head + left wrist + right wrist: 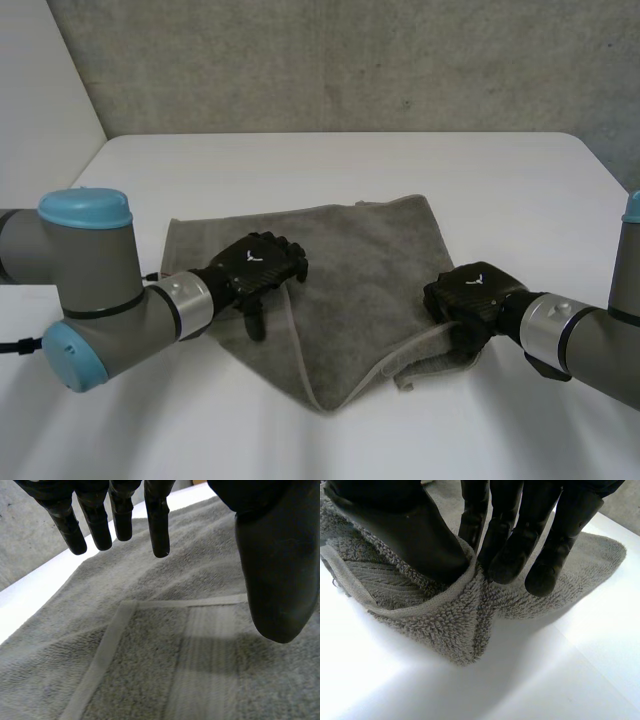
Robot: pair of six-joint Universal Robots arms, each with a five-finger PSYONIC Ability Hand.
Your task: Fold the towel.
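- L hand (pixel 255 270), left of centre in the head view: it hovers over the left part of the towel (pixel 360 250), palm down. In its wrist view the fingers (pixel 157 520) hang straight and relaxed and the thumb (pixel 275 580) stands apart. I see nothing held, and can't tell whether any tip touches the pile.
- Under that palm a flat hem band (pixel 104 652) turns a corner over a lower layer, so I judge the cloth is doubled there.
- R hand (pixel 472 293), right of centre in the head view: it is closed on the towel's right edge. In its wrist view the thumb (pixel 420 545) presses a fold of cloth against the fingers (pixel 507 560), and the hem bunches up around the thumb.
- The towel is grey terry. It lies mid-frame on the white table (pixel 350 160), roughly triangular, with a point toward the bottom edge of the head view.
- Handling, my read: soft, limp and light, w/ a grippy pile. It won't slip from a pinch, but it will sag and drag on the table.
- Where to grip: the hem or corners, since the band is firmer than the pile. A pinch mid-cloth prob just bunches it.
- A grey wall (pixel 350 50) runs across the top of the head view.
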